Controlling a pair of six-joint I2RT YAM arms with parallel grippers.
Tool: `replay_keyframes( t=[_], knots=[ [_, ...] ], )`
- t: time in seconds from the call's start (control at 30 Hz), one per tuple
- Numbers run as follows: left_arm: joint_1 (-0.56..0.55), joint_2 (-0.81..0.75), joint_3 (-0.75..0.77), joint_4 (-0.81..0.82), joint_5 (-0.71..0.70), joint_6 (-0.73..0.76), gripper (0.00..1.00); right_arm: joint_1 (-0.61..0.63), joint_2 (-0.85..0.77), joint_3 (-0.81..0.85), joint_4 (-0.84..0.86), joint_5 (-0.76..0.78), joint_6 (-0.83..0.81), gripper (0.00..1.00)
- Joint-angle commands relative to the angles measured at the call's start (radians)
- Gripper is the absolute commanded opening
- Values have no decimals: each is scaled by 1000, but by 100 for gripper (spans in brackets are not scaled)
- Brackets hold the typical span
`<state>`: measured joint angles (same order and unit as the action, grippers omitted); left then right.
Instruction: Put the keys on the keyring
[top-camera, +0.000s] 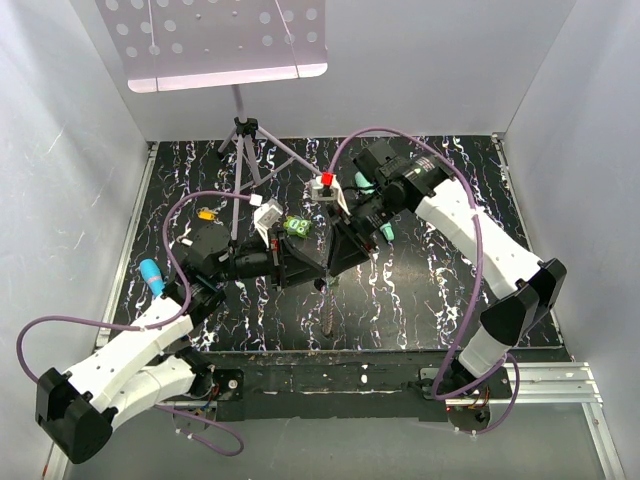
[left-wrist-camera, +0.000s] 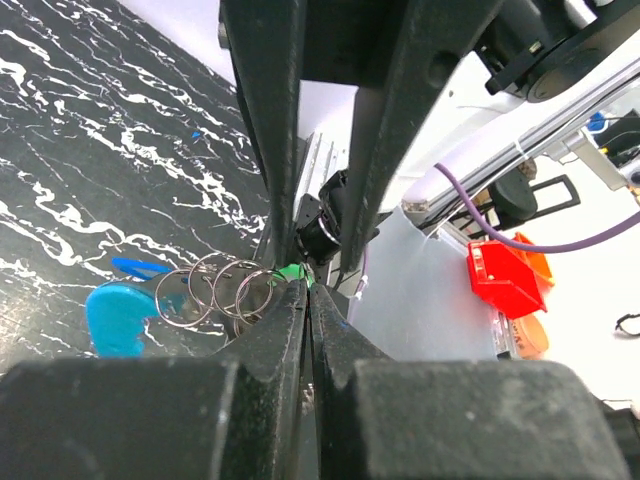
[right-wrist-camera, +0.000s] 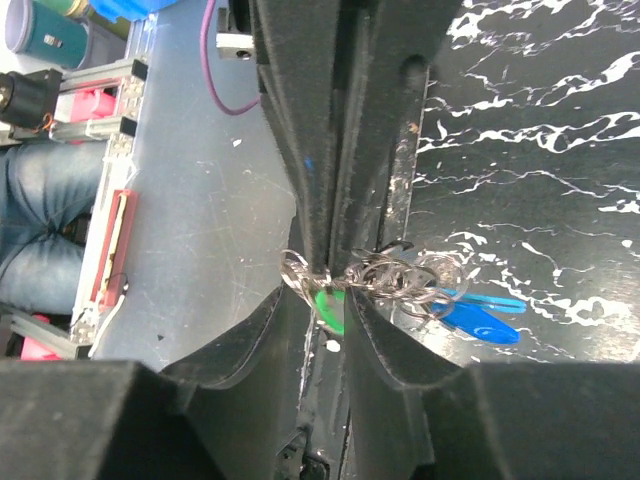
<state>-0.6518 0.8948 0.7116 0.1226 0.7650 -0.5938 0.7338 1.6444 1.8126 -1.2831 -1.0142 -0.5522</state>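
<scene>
Pinching the keyring (left-wrist-camera: 215, 293) by its wire rings with the left gripper (left-wrist-camera: 307, 287), fingers pressed together, above the middle of the tabletop (top-camera: 420, 290). Meeting it tip to tip with the right gripper (right-wrist-camera: 318, 300), fingers partly spread around the light green key (right-wrist-camera: 329, 309). Hanging just beside the rings: a blue key and a light blue key. Farther back, lying on the tabletop at left, well apart from both grippers: a yellow-orange key (top-camera: 207, 214).

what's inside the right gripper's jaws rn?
A green key sits in the gap of the right gripper, against the keyring. The left gripper covers the key's blade, so whether it is threaded on cannot be seen.
</scene>
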Motion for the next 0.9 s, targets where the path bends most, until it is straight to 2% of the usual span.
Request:
replay_keyframes(
  t=[0.0,0.2,0.43,0.73,0.87],
  knots=[
    [-5,-48,-37,175,-52,-80,0,-33,-41,62,7,-23,12,38],
    [-3,-65,-86,308,-124,-158,0,-65,-63,83,10,-27,17,43],
    [-5,-71,-173,538,-219,-273,0,-79,-77,93,25,-34,37,46],
    [-17,-71,-228,675,-308,-294,0,-97,-87,50,143,-32,179,49],
    [-48,-68,-271,776,-400,-293,0,-97,-90,34,192,-70,242,49]
  ],
)
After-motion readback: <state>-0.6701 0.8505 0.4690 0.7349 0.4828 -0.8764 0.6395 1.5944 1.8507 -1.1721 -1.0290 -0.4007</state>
